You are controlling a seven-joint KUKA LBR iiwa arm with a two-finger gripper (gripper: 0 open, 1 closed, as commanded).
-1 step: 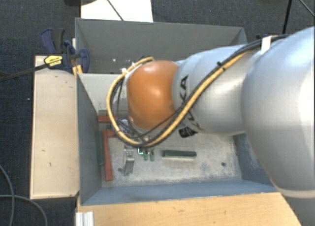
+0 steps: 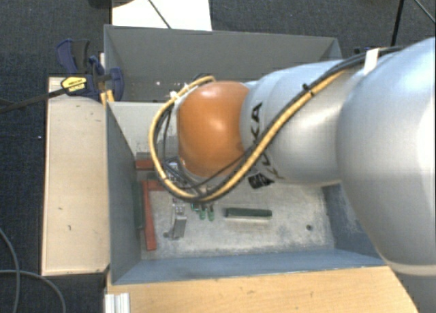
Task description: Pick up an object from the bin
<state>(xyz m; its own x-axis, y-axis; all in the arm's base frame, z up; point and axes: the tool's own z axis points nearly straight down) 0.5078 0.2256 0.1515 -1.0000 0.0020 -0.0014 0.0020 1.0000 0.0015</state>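
- Nearest: front wall of the grey metal bin [image 2: 225,258]; closes off the speckled floor on the camera's side.
- Just behind, at far left: long reddish-brown strip [image 2: 148,221]; lies lengthwise along the foot of the left wall, running front to back.
- Right of middle: dark green flat bar [image 2: 248,214]; lies flat and crosswise on the floor, well apart from the strip and clear of every wall.
- Farther right: small dark speck [image 2: 308,227]; sits alone on the floor, too small to name.
- Between strip and bar: gripper [image 2: 185,217]; hangs low over the floor left of middle, near both and seemingly touching neither. Stays mostly hidden beneath the wrist, so cannot tell how far open, nor whether it has hold of anything.
- Just right of it, close to the bar's left end: small green bits [image 2: 203,213]; cannot tell whether loose things or part of the gripper.
- Directly above: rounded orange cover [image 2: 211,127]; caps the wrist and hides the middle of the floor.
- Round its left side: yellow-and-black cable [image 2: 158,142]; loops down and under the cover.
- Back along the left wall: short red piece [image 2: 143,164]; sits beyond the strip's far end, partly behind the cable.
- Farthest up and to the right: silver arm [image 2: 340,121]; reaches in over the bin's right half.
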